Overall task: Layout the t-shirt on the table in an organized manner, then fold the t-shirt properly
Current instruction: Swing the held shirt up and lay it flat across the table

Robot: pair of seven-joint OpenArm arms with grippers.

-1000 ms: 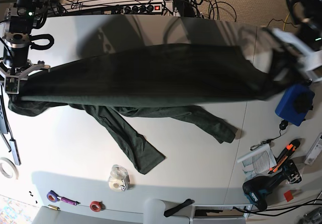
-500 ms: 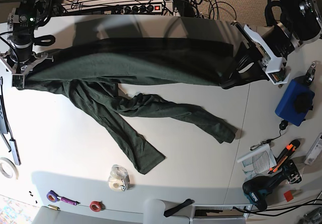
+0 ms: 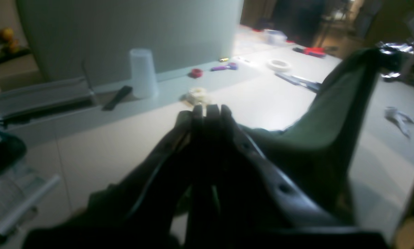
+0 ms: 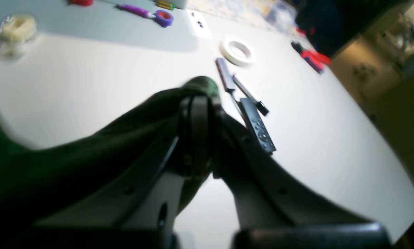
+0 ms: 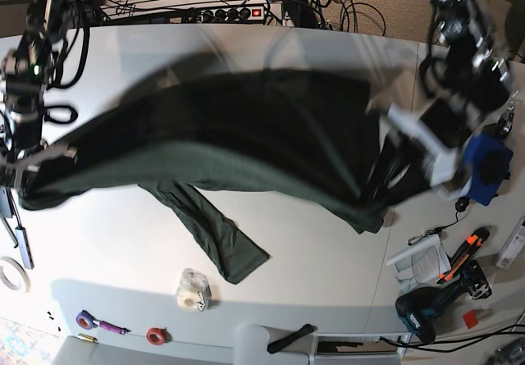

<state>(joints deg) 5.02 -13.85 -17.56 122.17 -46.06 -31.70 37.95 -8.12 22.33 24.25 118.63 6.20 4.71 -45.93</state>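
My left gripper (image 3: 207,110) has its jaws clenched on one end of the large dark forest-green fabric t-shirt (image 5: 246,139). My right gripper (image 4: 198,103) has its jaws clenched on the opposite end. The body of the shirt hangs stretched between them above the white smooth surface (image 5: 123,250), blurred by motion. One sleeve (image 5: 217,238) trails flat on the surface toward the near edge.

Likely faults from here:
- Unequal lowering would lay the body down skewed or creased.
- The trailing sleeve may end up folded under the body.
- The trailing sleeve lies near a small tape roll (image 5: 194,289); a sweeping hem could drag it.
- Excess tension could pull fabric from either grip.
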